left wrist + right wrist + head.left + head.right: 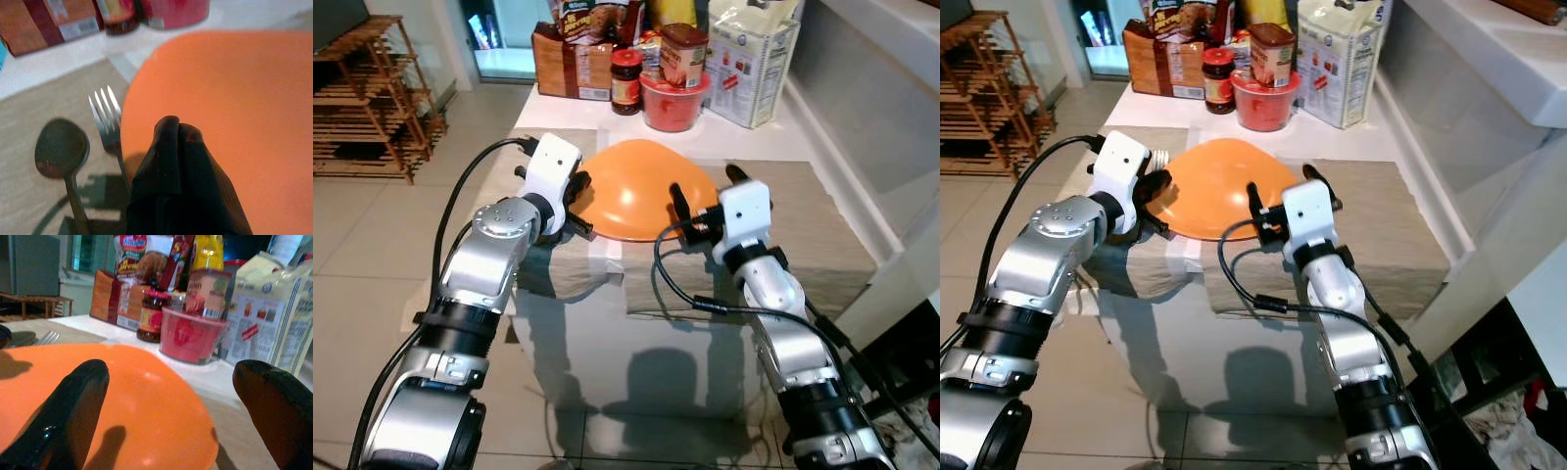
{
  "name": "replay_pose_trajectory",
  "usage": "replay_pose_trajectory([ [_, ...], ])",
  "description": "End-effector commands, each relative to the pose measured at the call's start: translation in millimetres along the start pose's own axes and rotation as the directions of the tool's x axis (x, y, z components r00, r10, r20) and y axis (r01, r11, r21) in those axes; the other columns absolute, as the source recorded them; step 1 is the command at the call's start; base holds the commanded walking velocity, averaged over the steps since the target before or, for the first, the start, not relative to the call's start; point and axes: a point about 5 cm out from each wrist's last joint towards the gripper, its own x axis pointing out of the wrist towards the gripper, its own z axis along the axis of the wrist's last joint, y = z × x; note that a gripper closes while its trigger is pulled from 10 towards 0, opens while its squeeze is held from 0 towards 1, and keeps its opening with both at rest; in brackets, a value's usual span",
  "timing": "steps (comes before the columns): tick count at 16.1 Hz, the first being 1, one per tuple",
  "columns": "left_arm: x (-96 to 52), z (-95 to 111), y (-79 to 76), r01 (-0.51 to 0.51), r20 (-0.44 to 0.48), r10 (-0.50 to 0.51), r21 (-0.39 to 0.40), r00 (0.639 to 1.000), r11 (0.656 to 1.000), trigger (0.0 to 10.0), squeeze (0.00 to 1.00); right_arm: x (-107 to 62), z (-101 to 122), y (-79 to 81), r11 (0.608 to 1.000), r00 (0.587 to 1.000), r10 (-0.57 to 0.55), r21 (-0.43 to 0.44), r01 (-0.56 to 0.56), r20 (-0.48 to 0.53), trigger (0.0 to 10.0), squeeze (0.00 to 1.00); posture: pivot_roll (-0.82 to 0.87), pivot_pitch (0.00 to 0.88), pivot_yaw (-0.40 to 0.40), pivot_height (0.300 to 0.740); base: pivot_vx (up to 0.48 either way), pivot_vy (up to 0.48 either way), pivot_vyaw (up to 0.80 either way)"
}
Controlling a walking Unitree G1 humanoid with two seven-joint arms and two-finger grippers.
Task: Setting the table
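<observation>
Placement of the orange plate looks like the step in hand: it lies on the join between two beige placemats on the white table, so I judge it wants centring on one mat, slid gently so its rim does not ride onto the cutlery. The left gripper hovers over the plate's left edge with its fingers pressed together and nothing between them; the right gripper sits at the plate's right edge, its fingers spread wide, one over the plate and one beyond its rim. Just left of the plate lie one fork and one spoon, side by side on the mat, the fork nearer the plate. Behind the plate, towards the far end of the table, stand one red tub, one dark jar with a red lid, one brown box and one tall white carton. One plate, two mats, two pieces of cutlery.
</observation>
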Motion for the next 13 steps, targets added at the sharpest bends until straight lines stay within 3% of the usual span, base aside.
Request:
replay_pose_trajectory([
  [1, 3.1, -4.7, -1.6, 0.026, -0.059, -0.024, 0.021, 0.998, 0.999, 10.0, 0.0, 0.5, 5.4, -3.7, 1.0, 1.0, -0.013, 0.02, 0.012, 0.011, 10.0, 0.0, 0.0, 0.0, 0.025, 0.74, 0.0, 0.0, 0.0],
  [4, 4.7, -6.6, -6.8, 0.051, -0.048, -0.049, 0.027, 0.998, 0.998, 10.0, 0.0, 1.3, 1.3, -8.9, 0.997, 0.999, -0.034, 0.066, 0.036, -0.023, 10.0, 0.0, 0.0, 0.0, 0.026, 0.74, 0.0, 0.0, 0.0],
  [8, 5.7, -2.3, -16.7, 0.122, -0.029, -0.121, 0.055, 0.992, 0.991, 10.0, 0.0, 2.5, 1.6, -10.5, 0.997, 0.999, -0.034, 0.067, 0.035, -0.03, 10.0, 0.0, 0.01, 0.0, 0.026, 0.74, 0.0, 0.0, 0.0],
  [13, 0.9, -19.1, -32.4, 0.246, -0.107, -0.236, 0.1, 0.966, 0.964, 10.0, 0.0, 7.1, -7.8, -21.2, 0.975, 0.991, -0.071, 0.203, 0.094, -0.117, 10.0, 0.0, 0.01, 0.0, 0.026, 0.74, 0.0, 0.0, 0.0],
])
